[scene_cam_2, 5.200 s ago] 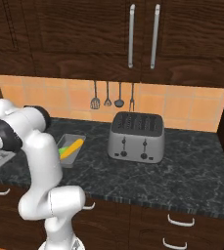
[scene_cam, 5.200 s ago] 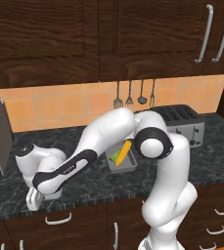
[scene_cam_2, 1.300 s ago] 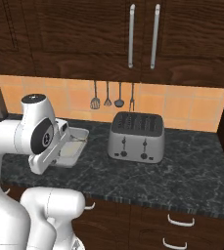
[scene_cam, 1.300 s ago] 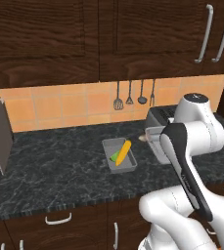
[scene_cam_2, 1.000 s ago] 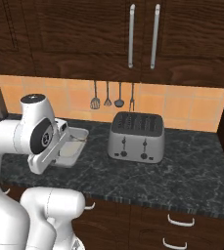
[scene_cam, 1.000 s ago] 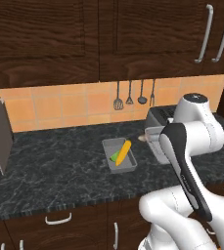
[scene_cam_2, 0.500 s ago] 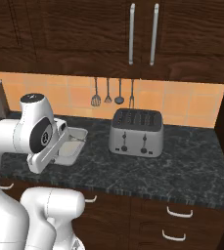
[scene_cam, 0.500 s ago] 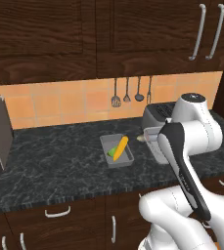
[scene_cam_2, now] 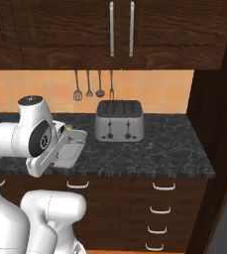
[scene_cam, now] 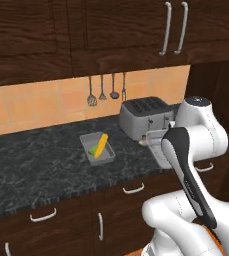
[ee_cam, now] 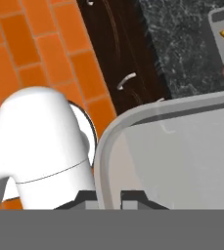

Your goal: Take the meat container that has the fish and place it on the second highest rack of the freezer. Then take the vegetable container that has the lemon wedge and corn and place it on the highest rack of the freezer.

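Hand view shows the pincer [ee_cam: 110, 199] pinching the rim of the grey meat pan [ee_cam: 182, 151], held above the floor; the corn tray [scene_cam: 97, 148] sits on the worktop [scene_cam: 36, 165].

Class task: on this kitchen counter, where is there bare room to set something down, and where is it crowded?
Bare room: the counter left of the corn tray, and the stretch right of the toaster up to the dark side panel. Crowded: between tray and toaster, where the hand holds the grey pan above the front edge.
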Motion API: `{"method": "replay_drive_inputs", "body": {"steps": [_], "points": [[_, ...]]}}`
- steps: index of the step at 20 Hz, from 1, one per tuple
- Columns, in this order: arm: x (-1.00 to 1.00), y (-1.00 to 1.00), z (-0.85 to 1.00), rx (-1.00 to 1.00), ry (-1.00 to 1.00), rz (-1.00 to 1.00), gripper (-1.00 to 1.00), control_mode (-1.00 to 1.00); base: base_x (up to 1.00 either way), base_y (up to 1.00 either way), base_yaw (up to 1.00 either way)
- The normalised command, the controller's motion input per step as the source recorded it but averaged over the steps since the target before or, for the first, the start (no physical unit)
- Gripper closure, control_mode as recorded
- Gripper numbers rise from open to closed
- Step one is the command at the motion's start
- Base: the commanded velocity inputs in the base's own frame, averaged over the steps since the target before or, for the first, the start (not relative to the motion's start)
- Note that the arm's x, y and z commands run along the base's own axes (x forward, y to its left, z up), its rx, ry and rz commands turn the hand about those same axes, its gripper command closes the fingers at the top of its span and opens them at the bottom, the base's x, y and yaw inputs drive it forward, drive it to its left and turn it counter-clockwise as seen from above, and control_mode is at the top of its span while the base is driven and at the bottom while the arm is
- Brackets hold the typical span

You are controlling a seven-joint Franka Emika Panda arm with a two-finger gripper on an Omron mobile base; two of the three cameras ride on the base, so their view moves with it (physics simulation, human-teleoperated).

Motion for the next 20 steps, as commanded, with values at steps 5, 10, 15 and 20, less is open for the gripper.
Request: {"method": "replay_drive_inputs", "body": {"steps": [5,10,15,20], "points": [[0.0,0.0,0.0,0.0,0.0,0.0,1.0,1.0,-0.18,0.07,-0.8],[0.0,0.0,0.0,0.0,0.0,0.0,1.0,1.0,-0.27,0.01,-0.89],[0.0,0.0,0.0,0.0,0.0,0.0,1.0,1.0,-0.28,-0.01,-0.86],[0.0,0.0,0.0,0.0,0.0,0.0,1.0,1.0,-0.3,0.0,-0.89]]}}
